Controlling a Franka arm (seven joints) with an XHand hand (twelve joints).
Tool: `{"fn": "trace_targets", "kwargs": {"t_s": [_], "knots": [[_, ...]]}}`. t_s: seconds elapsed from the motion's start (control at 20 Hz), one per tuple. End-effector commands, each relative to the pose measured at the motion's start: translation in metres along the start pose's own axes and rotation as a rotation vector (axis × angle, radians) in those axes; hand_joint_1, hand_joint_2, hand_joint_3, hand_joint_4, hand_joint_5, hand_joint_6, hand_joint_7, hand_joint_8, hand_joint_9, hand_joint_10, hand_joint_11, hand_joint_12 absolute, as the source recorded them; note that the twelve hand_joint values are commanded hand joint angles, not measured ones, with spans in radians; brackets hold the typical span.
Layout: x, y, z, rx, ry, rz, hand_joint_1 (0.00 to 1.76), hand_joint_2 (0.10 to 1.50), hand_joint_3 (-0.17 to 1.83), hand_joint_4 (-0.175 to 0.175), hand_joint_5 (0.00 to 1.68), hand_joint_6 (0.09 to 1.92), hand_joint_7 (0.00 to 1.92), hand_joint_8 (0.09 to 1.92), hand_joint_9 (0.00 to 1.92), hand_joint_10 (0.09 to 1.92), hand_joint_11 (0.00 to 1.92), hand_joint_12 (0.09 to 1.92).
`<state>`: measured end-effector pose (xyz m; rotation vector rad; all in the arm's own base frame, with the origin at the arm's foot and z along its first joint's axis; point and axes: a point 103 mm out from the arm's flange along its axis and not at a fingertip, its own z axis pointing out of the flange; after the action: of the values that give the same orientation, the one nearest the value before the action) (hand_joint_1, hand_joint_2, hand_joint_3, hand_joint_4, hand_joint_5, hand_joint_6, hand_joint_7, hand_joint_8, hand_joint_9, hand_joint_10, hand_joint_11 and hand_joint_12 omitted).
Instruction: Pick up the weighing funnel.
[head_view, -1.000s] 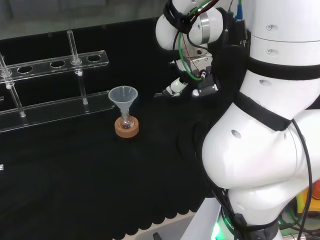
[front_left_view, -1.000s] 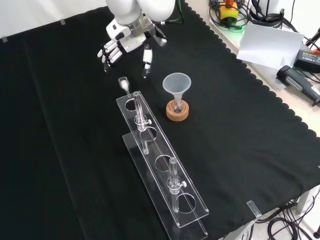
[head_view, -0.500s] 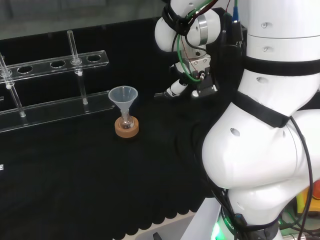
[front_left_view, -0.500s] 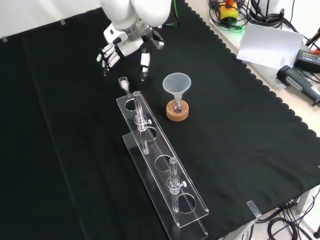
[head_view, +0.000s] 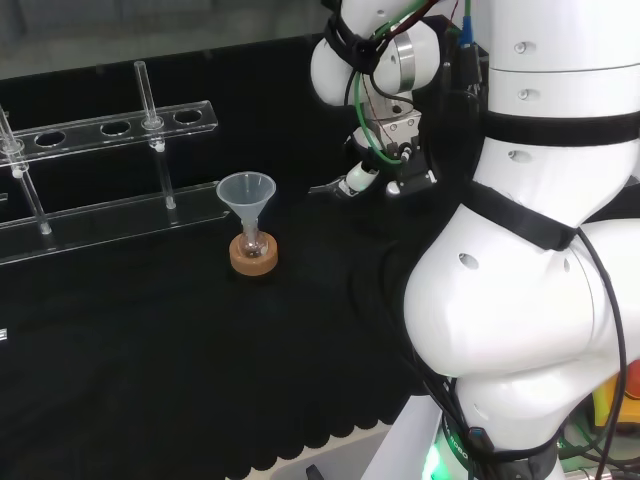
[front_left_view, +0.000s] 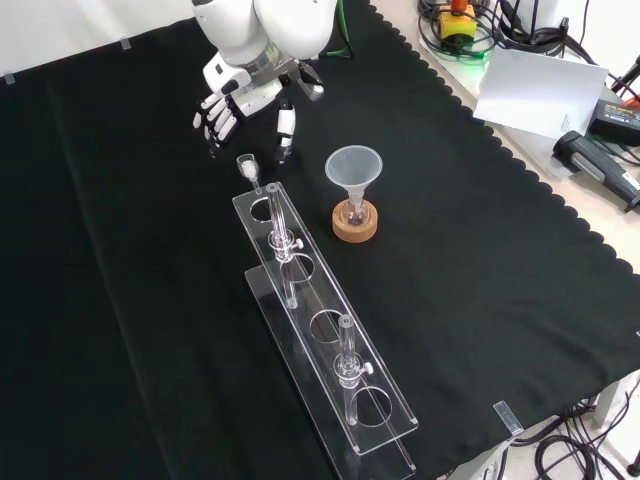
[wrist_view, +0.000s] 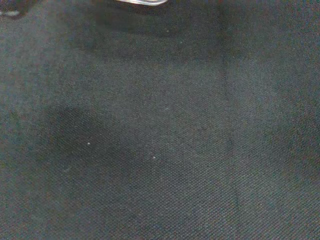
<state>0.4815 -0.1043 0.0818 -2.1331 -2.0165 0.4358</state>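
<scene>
Leftward in the front view the hand (front_left_view: 238, 96) has drifted, fingers spread, holding nothing; the nearby clear weighing funnel (front_left_view: 247, 166) is hard to make out.

Hand (head_view: 355, 178): head view, upper centre, partly in view below the arm's white link (head_view: 385, 60). Test-tube rack (head_view: 100, 130): cut off by the left edge. Wrist view, top edge: blurred white strip (wrist_view: 142, 2), cut off. Weighing funnel (front_left_view: 247, 166): front view, upper centre, too small to tell whether it touches the rack.
</scene>
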Motion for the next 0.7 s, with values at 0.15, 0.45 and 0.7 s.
{"fn": "trace_targets", "kwargs": {"t_s": [0.15,0.45,0.7], "knots": [[-0.002,0.005,0.005,0.013,-0.002,-0.006,0.65,0.71,0.09,0.074,0.53,0.09,0.58,0.33,0.31,0.61,0.00,0.59],[-0.001,0.010,0.009,0.027,-0.009,-0.007,0.66,0.71,0.12,0.081,0.58,0.09,0.61,0.30,0.34,0.58,0.00,0.66],[-0.002,0.013,0.012,0.032,-0.005,-0.012,0.67,0.71,0.13,0.080,0.60,0.09,0.62,0.29,0.36,0.57,0.00,0.68]]}}
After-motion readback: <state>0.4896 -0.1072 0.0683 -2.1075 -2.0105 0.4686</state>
